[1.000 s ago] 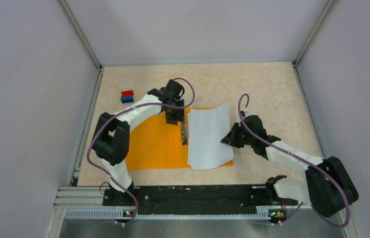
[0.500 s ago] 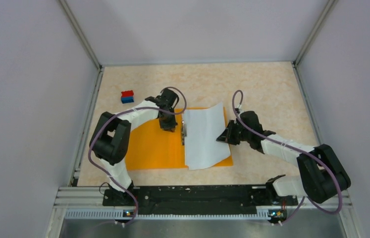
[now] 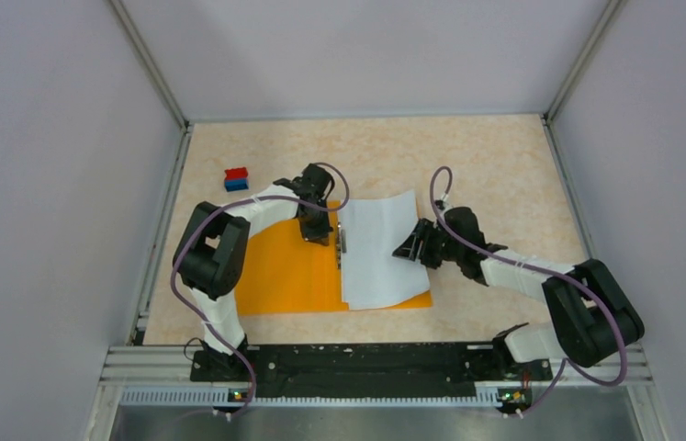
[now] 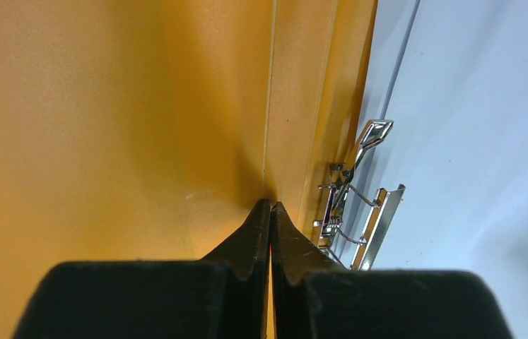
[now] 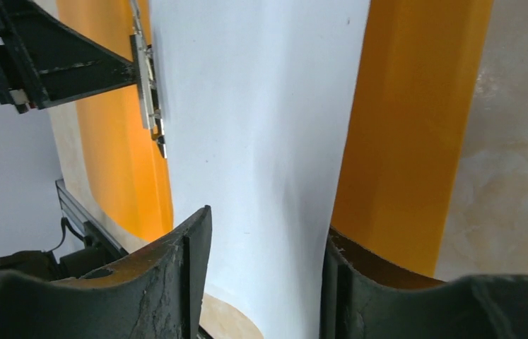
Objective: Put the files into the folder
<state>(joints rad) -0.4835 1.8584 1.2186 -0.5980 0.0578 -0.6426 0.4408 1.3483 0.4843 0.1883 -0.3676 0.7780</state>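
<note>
The orange folder [image 3: 284,271] lies open and flat on the table. White sheets [image 3: 376,248] lie on its right half, with their far edge reaching past the folder's far edge. The metal clip [image 3: 342,241] sits at the spine by the sheets' left edge and stands raised in the left wrist view [image 4: 349,201]. My left gripper [image 3: 314,228] is shut, its tips [image 4: 270,206] down on the orange folder [image 4: 119,120] beside the spine fold. My right gripper [image 3: 410,246] is open over the sheets' right edge. The white paper [image 5: 261,127] bows up between its open fingers [image 5: 264,240].
A small red-and-blue block [image 3: 236,178] stands at the far left of the beige table [image 3: 504,165]. Grey walls close in the left, right and back. The black rail with the arm bases [image 3: 357,360] runs along the near edge.
</note>
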